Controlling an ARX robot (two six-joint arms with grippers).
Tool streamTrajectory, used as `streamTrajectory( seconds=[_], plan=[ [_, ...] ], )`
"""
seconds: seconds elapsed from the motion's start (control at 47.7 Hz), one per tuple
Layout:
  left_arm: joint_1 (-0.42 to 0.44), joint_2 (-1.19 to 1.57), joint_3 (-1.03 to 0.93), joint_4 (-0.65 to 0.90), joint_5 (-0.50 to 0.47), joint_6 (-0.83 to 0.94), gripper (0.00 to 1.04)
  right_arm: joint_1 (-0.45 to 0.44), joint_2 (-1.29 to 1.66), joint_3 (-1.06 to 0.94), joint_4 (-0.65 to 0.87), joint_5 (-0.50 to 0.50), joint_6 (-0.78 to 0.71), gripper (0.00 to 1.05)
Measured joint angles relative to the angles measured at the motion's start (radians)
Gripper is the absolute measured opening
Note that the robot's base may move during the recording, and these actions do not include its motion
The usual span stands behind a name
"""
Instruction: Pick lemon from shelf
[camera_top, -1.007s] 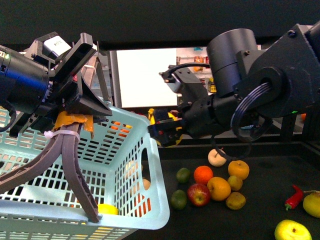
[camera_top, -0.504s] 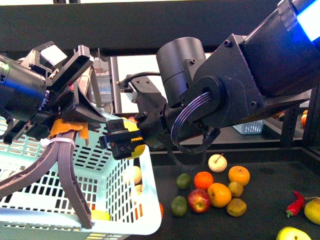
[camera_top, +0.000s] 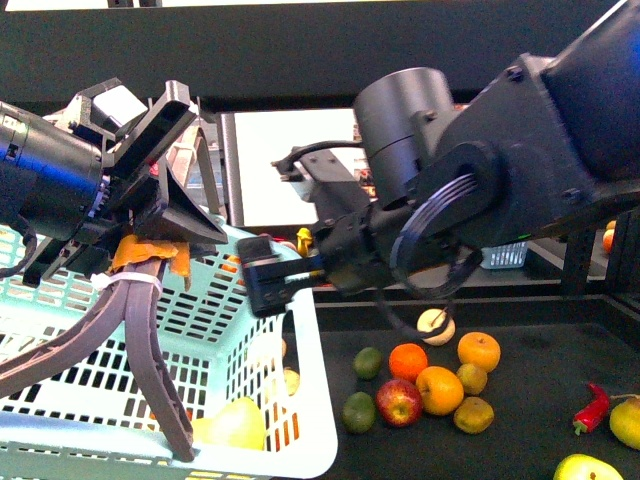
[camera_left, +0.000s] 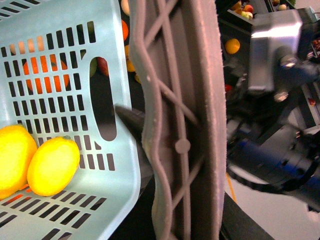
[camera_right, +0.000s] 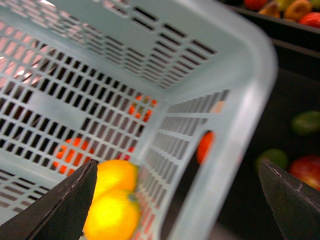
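Note:
My left gripper is shut on the grey handle of the pale teal basket and holds it up at the left. My right gripper is open and empty just above the basket's right rim. In the right wrist view its fingers stand wide apart over the basket's corner, with two lemons on the basket floor below. The lemons also show in the left wrist view beside the handle. One lemon shows through the basket wall. The shelf's black deck lies to the right.
On the deck lie loose fruit: a lime, an orange, a red apple, more oranges, a red chilli and a yellow fruit. A black shelf tier runs overhead.
My right gripper carried a lemon leftward over the basket, then opened. The lemon now lies in the basket and the gripper has drawn back slightly right.

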Motion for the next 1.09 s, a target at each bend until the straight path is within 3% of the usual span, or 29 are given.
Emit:
streamTrajectory(
  seconds=[0.252,0.504,0.797,0.986,1.049,1.091],
  plan=[
    [0.000,0.000,0.000,0.000,-0.003,-0.001,0.13,-0.191,-0.209,-0.154,0.081,0.121,-0.058,0.97],
    [0.000,0.000,0.000,0.000,-0.004,-0.001,0.13,-0.292,-0.586,-0.471,0.175,0.200,-0.093,0.97],
    [0.000,0.000,0.000,0.000,-0.004,-0.001,0.13,-0.317,-1.159,-0.824,0.002,0.207,-0.023,0.97],
    [0.000,0.000,0.000,0.000,-0.006,-0.001,0.13,-0.246,-1.491,-0.938,-0.202,0.332,0.017,0.97],
    [0.000,0.000,0.000,0.000,-0.005,-0.001,0.13,-0.208,-1.600,-0.970,-0.263,0.389,0.024,0.89],
    [0.000,0.000,0.000,0.000,-0.005,0.000,0.13,-0.205,-1.671,-1.007,-0.265,0.373,0.026,0.83]
  ],
)
